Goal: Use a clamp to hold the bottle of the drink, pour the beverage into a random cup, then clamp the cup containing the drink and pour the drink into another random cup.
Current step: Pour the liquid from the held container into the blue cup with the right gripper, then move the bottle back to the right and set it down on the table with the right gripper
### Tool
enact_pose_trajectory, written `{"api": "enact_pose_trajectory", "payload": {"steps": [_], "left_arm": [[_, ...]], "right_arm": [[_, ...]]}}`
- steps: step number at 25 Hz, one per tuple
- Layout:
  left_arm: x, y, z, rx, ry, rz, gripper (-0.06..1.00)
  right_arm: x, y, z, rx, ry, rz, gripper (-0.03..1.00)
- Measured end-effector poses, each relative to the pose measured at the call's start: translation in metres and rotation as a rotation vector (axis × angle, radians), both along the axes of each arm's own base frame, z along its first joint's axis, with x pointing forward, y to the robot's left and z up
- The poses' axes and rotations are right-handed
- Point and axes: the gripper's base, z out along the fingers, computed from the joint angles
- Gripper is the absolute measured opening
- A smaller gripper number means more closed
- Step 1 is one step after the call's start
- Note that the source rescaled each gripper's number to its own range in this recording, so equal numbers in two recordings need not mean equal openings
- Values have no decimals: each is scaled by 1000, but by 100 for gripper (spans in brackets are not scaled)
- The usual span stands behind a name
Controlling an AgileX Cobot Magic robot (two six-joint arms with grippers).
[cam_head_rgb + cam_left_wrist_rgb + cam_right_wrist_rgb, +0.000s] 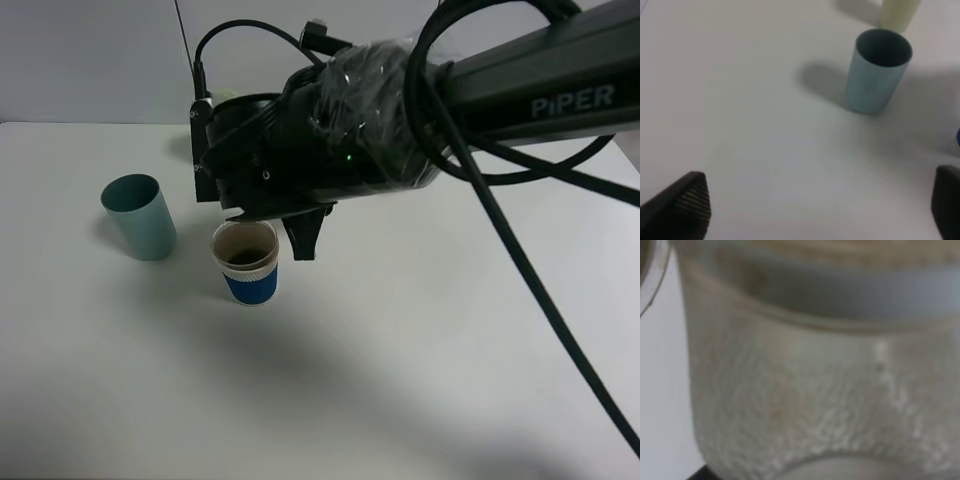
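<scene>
The paper cup [249,272] stood upright on the white table [420,350], near the teal tumbler [140,217] on its left and just under the right claw [290,232], with a little dark drink [245,257] in its bottom. The right claw was closed on the bottle [810,390], whose cloudy plastic wall filled that wrist's view. In the high view the arm hid the bottle. The left claw [815,210] hung wide and empty over bare table, facing the teal tumbler, with a pale tumbler [897,15] behind it. The paper cup looked light and nearly empty, so it would probably slide or tip at a nudge from one side. Its thin wall would likely buckle under a hard squeeze, most easily near the open rim. The ribbed blue sleeve seemed the best place to hold it, at about mid-height, since the ribs offer friction and the doubled wall adds stiffness. A gentle, level pinch there should keep the drink in until the cup is tilted.
</scene>
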Motion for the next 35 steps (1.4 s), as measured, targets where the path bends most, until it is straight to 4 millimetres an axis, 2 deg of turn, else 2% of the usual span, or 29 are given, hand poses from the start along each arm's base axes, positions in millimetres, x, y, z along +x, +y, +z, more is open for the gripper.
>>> {"api": "enact_pose_trajectory", "payload": {"steps": [4, 11, 27, 30, 35], "left_arm": [[0, 0, 0, 0, 0, 0, 66], [0, 0, 0, 0, 0, 0, 66], [0, 0, 0, 0, 0, 0, 66], [0, 0, 0, 0, 0, 0, 66], [0, 0, 0, 0, 0, 0, 66]], "right_arm": [[7, -7, 6, 151, 25, -112, 0], [16, -11, 4, 329, 78, -244, 0], [49, -22, 0, 675, 210, -340, 0], [52, -27, -6, 733, 239, -348, 0], [51, -44, -27, 732, 282, -386, 0]]}}
